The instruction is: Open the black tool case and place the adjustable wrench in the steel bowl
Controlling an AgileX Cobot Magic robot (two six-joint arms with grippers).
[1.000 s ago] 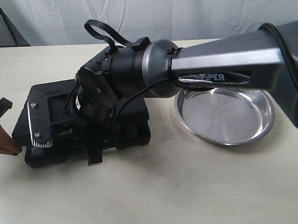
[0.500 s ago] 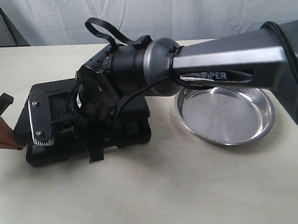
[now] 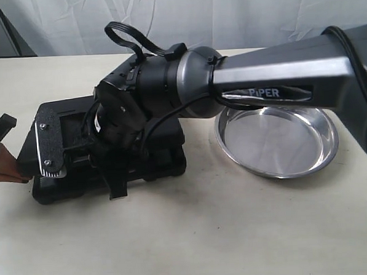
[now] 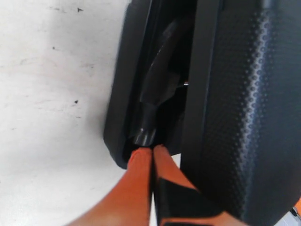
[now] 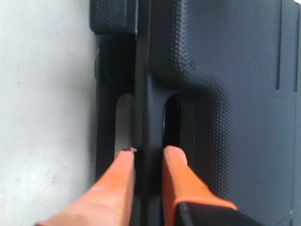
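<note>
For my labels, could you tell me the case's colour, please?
The case is black, dimpled; right wrist view.

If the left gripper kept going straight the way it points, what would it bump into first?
A dark rounded piece inside the open slit of the black tool case. The left gripper looks almost against it, though depth is hard to judge.

Place: looks like a robot lab bench, set up for handling trials.
Backdrop: there's a wrinkled white cloth (image 3: pixel 226 15) hung right behind the table.
Surface: plain cream tabletop (image 3: pixel 207 235), a few dark specks on it.
Machine: big grey robot arm (image 3: pixel 279 77) lettered PiPER, black cable looped above its wrist.
Props: a black tool case (image 3: pixel 166 166) and a steel bowl (image 3: pixel 276 145), laid out like test items.
</note>
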